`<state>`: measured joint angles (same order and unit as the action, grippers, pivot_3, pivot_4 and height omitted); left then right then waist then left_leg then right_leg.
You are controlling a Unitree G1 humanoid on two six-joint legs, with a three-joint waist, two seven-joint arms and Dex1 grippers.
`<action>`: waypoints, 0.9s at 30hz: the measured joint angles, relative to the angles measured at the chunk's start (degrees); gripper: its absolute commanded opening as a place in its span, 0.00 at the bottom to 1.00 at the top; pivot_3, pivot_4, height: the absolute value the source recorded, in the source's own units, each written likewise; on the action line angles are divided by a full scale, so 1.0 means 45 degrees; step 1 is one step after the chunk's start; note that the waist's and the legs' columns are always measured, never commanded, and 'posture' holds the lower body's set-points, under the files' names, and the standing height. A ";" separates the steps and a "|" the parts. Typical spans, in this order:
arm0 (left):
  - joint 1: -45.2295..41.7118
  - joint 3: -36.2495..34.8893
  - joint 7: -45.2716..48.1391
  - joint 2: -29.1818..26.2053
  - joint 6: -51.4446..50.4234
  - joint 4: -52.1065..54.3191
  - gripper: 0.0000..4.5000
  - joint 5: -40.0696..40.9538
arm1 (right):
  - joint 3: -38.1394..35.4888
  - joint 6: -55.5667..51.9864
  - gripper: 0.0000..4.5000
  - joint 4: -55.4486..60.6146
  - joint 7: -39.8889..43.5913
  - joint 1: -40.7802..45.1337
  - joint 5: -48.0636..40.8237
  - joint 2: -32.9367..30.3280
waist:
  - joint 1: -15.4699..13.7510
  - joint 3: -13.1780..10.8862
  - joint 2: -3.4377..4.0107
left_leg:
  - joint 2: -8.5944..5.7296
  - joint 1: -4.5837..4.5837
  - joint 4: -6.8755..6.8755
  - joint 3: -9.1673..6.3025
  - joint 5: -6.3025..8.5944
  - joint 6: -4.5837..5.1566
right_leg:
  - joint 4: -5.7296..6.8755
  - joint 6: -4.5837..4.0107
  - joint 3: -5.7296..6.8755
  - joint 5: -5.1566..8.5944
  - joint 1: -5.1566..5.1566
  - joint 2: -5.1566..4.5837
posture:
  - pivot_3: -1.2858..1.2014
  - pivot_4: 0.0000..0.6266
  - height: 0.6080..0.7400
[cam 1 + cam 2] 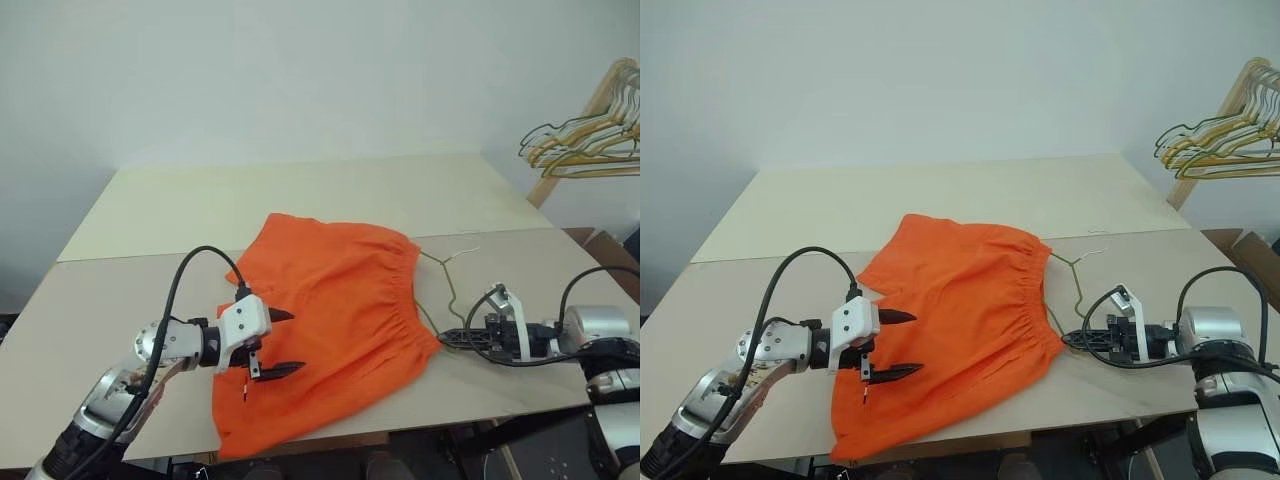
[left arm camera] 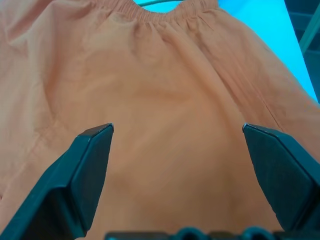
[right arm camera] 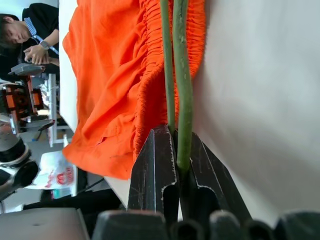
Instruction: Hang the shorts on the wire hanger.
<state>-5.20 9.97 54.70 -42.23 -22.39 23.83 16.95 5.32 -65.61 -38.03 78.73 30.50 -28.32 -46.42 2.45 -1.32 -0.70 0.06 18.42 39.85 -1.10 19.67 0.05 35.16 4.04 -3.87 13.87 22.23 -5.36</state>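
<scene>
The soft, light orange shorts were spread limp on the worktop, best taken at the gathered waistband, while the thin, stiff wire hanger beside it was clamped by the right pincer, the left pincer being held wide above the fabric.

**Shorts flat, hanger in my right grip**

The shorts lie spread on the table. My left gripper hovers over their near leg, fingers wide apart. My right gripper is clamped on the wire hanger beside the waistband. Spare hangers hang far right.
</scene>
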 measured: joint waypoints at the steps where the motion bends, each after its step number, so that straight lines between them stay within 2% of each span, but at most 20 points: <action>1: -0.0005 0.0007 -0.0008 0.0012 0.0007 -0.0001 1.00 -0.0021 | -0.0294 0.0248 0.00 0.0575 -0.0270 -0.0281 -0.0009 0.0073 | -0.0003 0.0001 0.0002 | -0.0001 0.0000 0.0001 0.0000 0.0000 0.0000 | 0.0002 0.0002 -0.0001 -0.0001 0.0000 -0.0003 | 0.50 0.00 1.00; 7: -0.0398 0.0058 -0.0022 0.0300 0.0211 -0.0065 1.00 -0.0192 | -0.1402 0.2628 0.00 0.3857 -0.2084 -0.1634 0.0291 0.0351 | -0.0003 0.0003 0.0008 | -0.0002 -0.0004 0.0001 0.0004 0.0000 0.0000 | 0.0007 0.0004 -0.0002 -0.0002 -0.0001 -0.0002 | 0.50 0.00 1.00; 12: -0.2133 0.0007 -0.0495 0.1320 0.0684 -0.1202 1.00 -0.0347 | -0.1586 0.5022 0.00 0.5009 -0.3013 -0.1900 0.0821 0.0563 | -0.0026 0.0004 0.0007 | -0.0011 0.0003 0.0009 0.0004 -0.0002 -0.0004 | -0.0002 0.0010 -0.0001 -0.0005 -0.0002 -0.0003 | 0.50 0.00 1.00; 16: -0.4201 -0.0165 -0.0870 0.1987 0.1078 -0.2587 1.00 -0.0502 | -0.1585 0.6216 0.00 0.5462 -0.3352 -0.1879 0.1263 0.0556 | -0.0003 0.0003 0.0004 | -0.0016 0.0009 0.0010 0.0002 -0.0004 -0.0006 | -0.0009 0.0016 -0.0001 -0.0009 -0.0001 -0.0009 | 0.50 0.00 1.00; 19: -0.6662 -0.0384 -0.0635 0.2256 0.1574 -0.4498 1.00 -0.0480 | -0.1285 0.6817 0.00 0.5994 -0.3317 -0.1817 0.1607 0.0483 | 0.0002 -0.0002 -0.0003 | -0.0020 0.0020 0.0030 -0.0006 -0.0007 -0.0011 | -0.0007 0.0019 0.0007 -0.0012 0.0002 -0.0004 | 0.50 0.00 1.00; 21: -0.8817 -0.0557 -0.0109 0.2115 0.2304 -0.5947 1.00 -0.0654 | -0.0937 0.7243 0.00 0.6534 -0.3179 -0.1674 0.1852 0.0448 | 0.0040 -0.0001 -0.0002 | -0.0021 0.0016 0.0026 -0.0004 -0.0005 -0.0008 | -0.0016 0.0019 0.0009 -0.0012 -0.0002 -0.0004 | 0.50 0.00 1.00; 27: -1.1888 0.0002 0.1986 0.2186 0.4592 -0.9923 1.00 -0.1592 | -0.0165 0.7595 0.00 0.7430 -0.3269 -0.1423 0.2645 0.0442 | 0.0135 0.0001 0.0003 | -0.0028 0.0018 0.0020 -0.0001 -0.0018 -0.0029 | -0.0026 0.0023 0.0006 -0.0014 0.0000 -0.0003 | 0.50 0.00 1.00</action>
<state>-58.70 9.98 63.63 -32.40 -1.73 -20.82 9.78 4.58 -31.43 -4.59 64.02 24.09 -16.42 -44.44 3.06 -1.32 -0.69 -0.07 18.50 39.94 -1.10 19.59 -0.09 35.04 4.14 -3.84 13.81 22.23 -5.37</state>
